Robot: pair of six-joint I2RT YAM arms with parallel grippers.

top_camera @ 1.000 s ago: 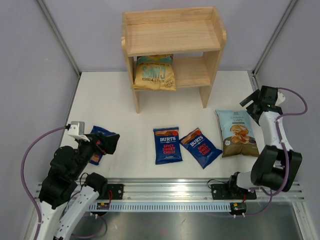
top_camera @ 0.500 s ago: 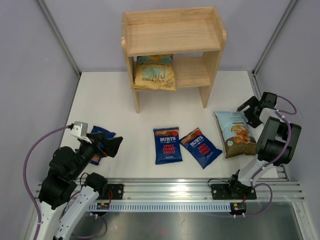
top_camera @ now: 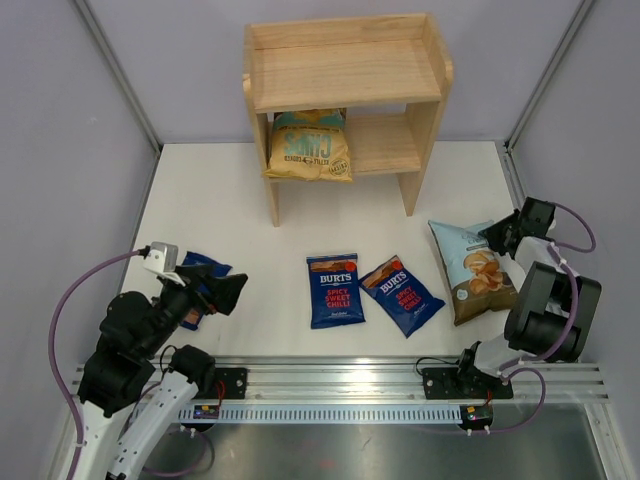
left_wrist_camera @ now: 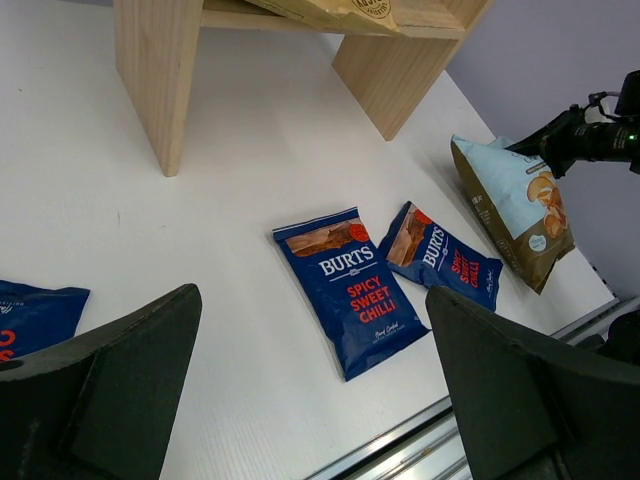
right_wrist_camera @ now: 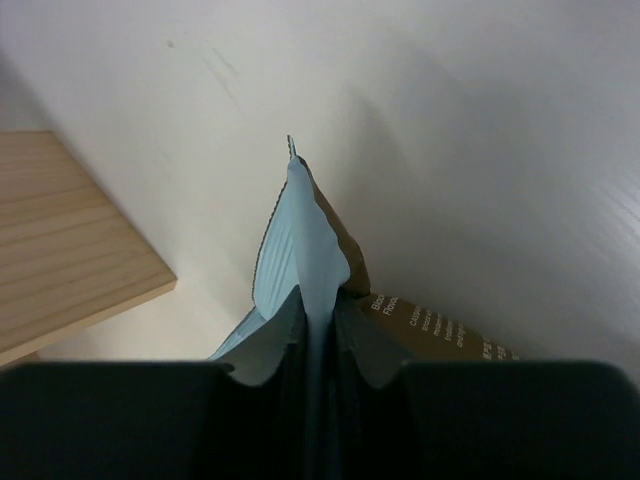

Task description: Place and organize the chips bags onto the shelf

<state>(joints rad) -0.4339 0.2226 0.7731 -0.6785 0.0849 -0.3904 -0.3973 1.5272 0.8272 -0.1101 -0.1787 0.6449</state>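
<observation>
We counted five chips bags, one shelf and two arms. Far out in front of the shelf [top_camera: 345,75] and off to its left, the left gripper [top_camera: 222,290] hung with its fingers spread wide, holding nothing. Under it lay the first dark-blue Burts bag [top_camera: 198,268], partly hidden from the top camera by that gripper.

Two more dark-blue Burts bags rested flat on the white surface [top_camera: 220,200] in front of the shelf. The second Burts bag [top_camera: 334,290] lay almost square to the shelf's front. The third Burts bag [top_camera: 401,295] lay just to the right of it, turned at an angle, and the two were close at their upper corners.

The shelf had two tiers. Its lower tier held one bag, the tan-and-teal bag [top_camera: 310,148], which sat on the left side against the left panel with its bottom edge reaching past the front of the board.

In front of the shelf's right leg and further right, the pale-blue Cassava bag [top_camera: 468,270] sat tilted rather than flat. The right gripper [right_wrist_camera: 315,400] was pressed together on its edge, pinching the crinkled foil between both fingers.
</observation>
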